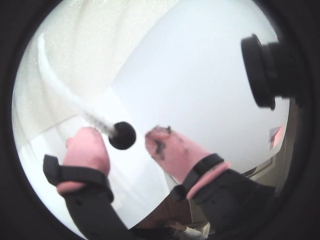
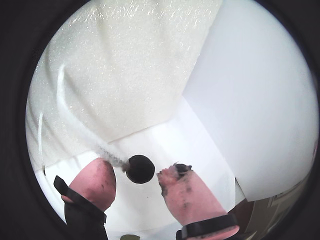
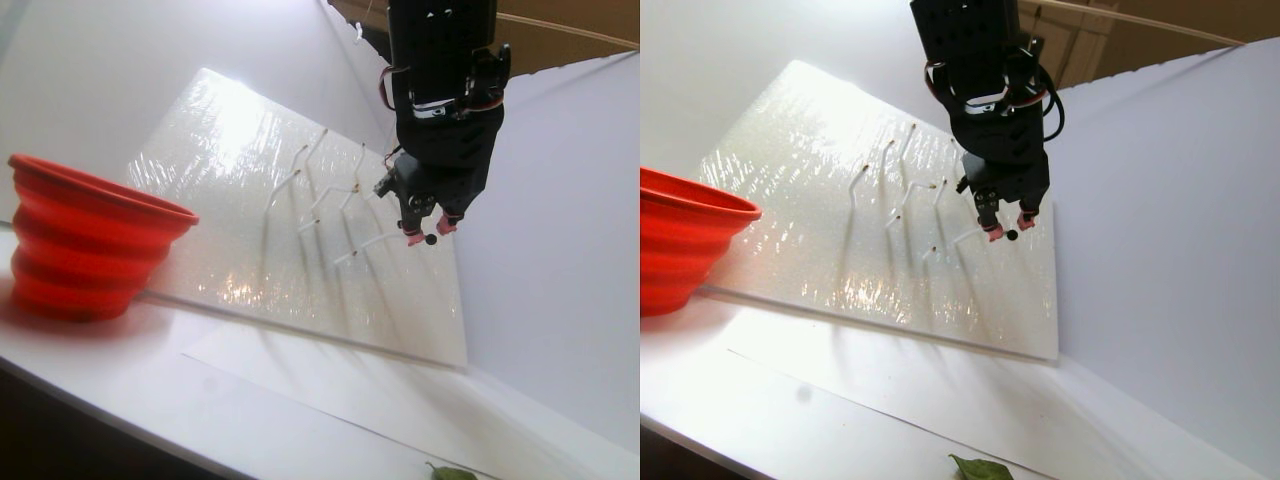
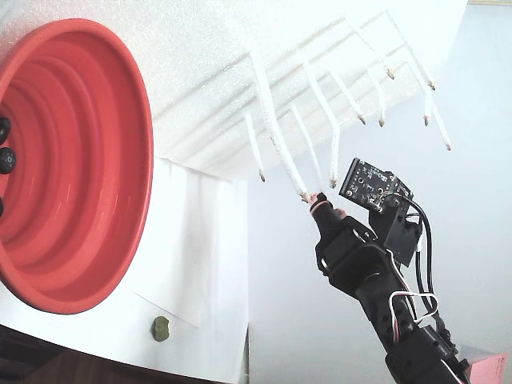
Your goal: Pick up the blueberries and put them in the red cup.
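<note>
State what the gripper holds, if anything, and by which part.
Nothing yet. The gripper is open around a blueberry on its stem tip; neither pink fingertip clamps it.

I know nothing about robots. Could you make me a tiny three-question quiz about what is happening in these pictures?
1. True or false: the small glossy dark blueberry sits between the pink-padded fingertips of the black gripper.
2. The berry hangs on the tip of a: A) thin white stem B) metal hook C) string.
3. Fill in: in the fixed view, the big red-orange ribbed cup already holds dark ____.

Key: 1 true; 2 A; 3 berries.
</note>
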